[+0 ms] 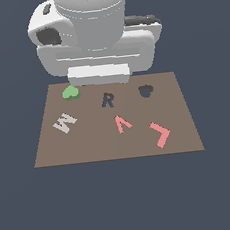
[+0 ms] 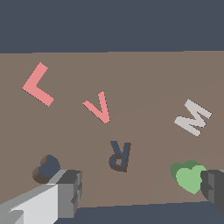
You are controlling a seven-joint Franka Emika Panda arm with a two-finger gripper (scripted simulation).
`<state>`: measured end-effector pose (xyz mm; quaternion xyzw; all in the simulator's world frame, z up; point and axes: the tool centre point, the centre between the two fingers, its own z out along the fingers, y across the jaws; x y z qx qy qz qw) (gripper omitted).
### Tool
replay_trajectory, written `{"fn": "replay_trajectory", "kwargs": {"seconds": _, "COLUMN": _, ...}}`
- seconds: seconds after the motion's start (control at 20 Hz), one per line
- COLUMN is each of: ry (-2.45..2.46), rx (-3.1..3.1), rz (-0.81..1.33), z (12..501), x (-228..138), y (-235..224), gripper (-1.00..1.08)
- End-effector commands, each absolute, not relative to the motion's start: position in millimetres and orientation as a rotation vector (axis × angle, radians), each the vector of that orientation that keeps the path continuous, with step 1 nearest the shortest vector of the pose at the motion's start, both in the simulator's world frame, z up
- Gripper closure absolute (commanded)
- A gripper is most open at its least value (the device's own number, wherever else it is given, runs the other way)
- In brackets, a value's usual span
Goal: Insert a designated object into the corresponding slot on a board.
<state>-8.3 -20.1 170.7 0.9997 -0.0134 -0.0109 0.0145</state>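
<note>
Green heart (image 1: 70,93) sits at board's (image 1: 90,145) upper left in exterior view, well apart from heart slot (image 1: 145,90) at upper right. Fingers (image 2: 70,192) spread wide, holding nothing; one finger touches or overlaps the heart.

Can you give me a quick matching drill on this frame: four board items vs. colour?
Column 1:
1. heart-shaped block
2. M piece
3. L piece
4. heart-shaped slot

Column 2:
a. pink
b. dark navy
c. light green
d. white

Pairs: 1-c, 2-d, 3-a, 4-b
</note>
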Motion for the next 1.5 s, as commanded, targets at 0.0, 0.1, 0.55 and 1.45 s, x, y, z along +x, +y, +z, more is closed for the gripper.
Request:
{"fn": "replay_trajectory", "kwargs": {"seconds": 0.0, "ry": -0.042, "rx": 3.112, "rz": -0.034, "z": 171, "x": -8, "y": -20, "gripper": -0.92}}
{"fn": "replay_trajectory", "kwargs": {"seconds": 0.1, "ry": -0.050, "rx": 3.112, "rz": -0.034, "z": 170, "x": -9, "y": -21, "gripper": -0.92}}
{"fn": "replay_trajectory", "kwargs": {"seconds": 0.55, "ry": -0.292, "rx": 3.104, "rz": -0.026, "z": 142, "x": -19, "y": -56, "gripper": -0.92}}
{"fn": "replay_trajectory", "kwargs": {"seconds": 1.45, "ry": -1.040, "rx": 2.961, "rz": 0.000, "z": 53, "x": -83, "y": -146, "gripper": -0.92}}
